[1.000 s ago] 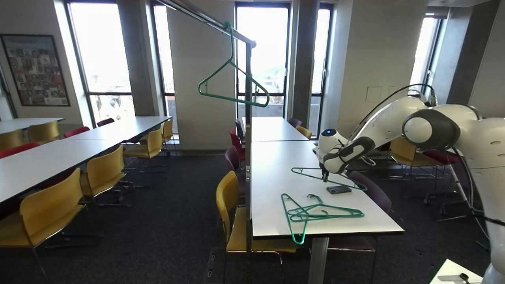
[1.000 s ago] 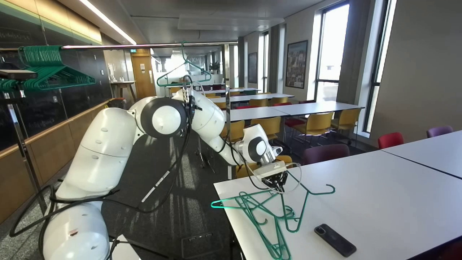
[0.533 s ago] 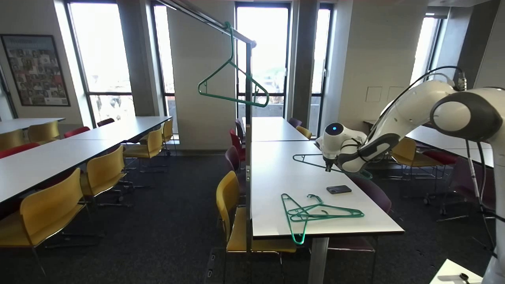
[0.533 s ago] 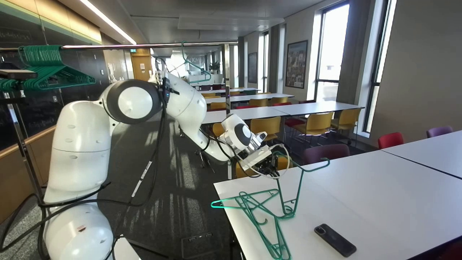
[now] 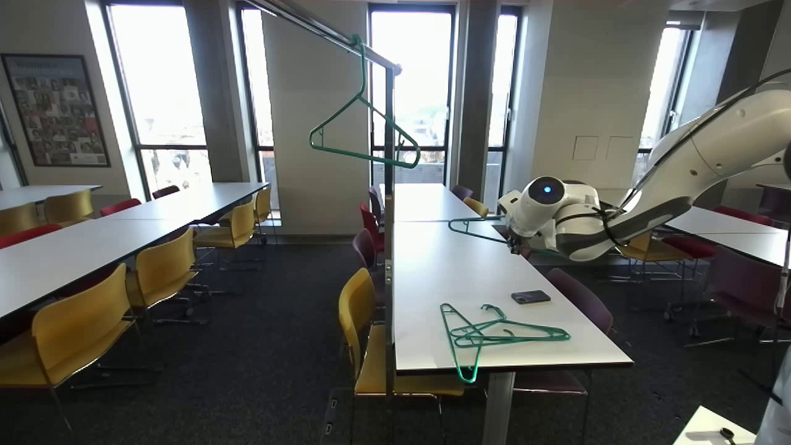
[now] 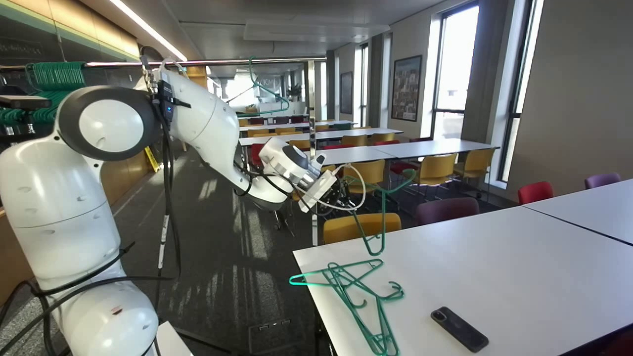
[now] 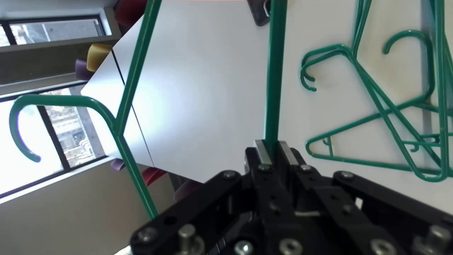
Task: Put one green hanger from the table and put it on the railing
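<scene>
The claw (image 7: 274, 150) is drawn tight — only a bar's thickness parts its two fingers (image 7: 262, 153) — and has hold of a green hanger (image 7: 276, 71) by the long bottom bar; in the wrist view that hanger's hook points left, away from the fingers; the gripped hanger is raised above the white table (image 6: 494, 257), well apart from the railing (image 6: 222, 62); the white arm (image 6: 198, 118) reaches in to it.

On the tabletop lie three more hangers (image 7: 354, 124), crossed over one another, two of them nearly aligned; a corner of one juts past the table's end; a dark phone (image 6: 460, 329) rests near them, camera side up.

Farther out, the railing runs high above, joined at its end to an upright pole (image 5: 389, 247); a single hanger (image 5: 361, 156) hangs near that end — and in an exterior view a dense bunch of hangers (image 6: 58, 76) hangs farther along, partly hidden by the arm; yellow chairs (image 6: 433, 175) stand beyond.
</scene>
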You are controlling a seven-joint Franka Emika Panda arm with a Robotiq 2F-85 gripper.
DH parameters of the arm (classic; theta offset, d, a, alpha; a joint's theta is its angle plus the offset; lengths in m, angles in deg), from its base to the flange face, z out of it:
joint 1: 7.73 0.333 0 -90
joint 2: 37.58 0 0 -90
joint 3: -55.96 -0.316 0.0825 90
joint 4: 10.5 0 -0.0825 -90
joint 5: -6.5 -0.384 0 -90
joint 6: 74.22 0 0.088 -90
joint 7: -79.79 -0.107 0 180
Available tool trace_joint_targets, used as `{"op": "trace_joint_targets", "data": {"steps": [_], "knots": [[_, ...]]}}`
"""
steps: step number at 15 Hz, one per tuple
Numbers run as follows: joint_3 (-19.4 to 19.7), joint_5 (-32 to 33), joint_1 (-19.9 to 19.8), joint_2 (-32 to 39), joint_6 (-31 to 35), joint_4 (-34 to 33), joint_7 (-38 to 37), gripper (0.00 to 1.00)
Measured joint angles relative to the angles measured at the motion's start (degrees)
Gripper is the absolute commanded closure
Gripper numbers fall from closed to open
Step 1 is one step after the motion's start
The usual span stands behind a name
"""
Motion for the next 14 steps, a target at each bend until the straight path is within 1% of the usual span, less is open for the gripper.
{"op": "trace_joint_targets", "data": {"steps": [2,4,6,8,10,12,14], "knots": [[-1.3,4.6,0.5,-1.9,-0.6,0.6,-5.4,0.98],[-2.9,11.2,0.7,-2.9,-3.1,0.4,-14.7,0.98],[-4.9,16.9,0.9,-3.5,-7.5,0.1,-23.7,0.98],[-7.8,21.2,0.7,-3.6,-13.3,0.1,-31.0,0.98],[-10.9,24.7,0.7,-3.4,-20.3,0.1,-36.8,0.98],[-13.7,27.4,0.8,-3.1,-27.6,0.1,-40.7,0.98],[-16.2,29.7,1.1,-2.4,-35.2,0.1,-42.5,0.98]]}}
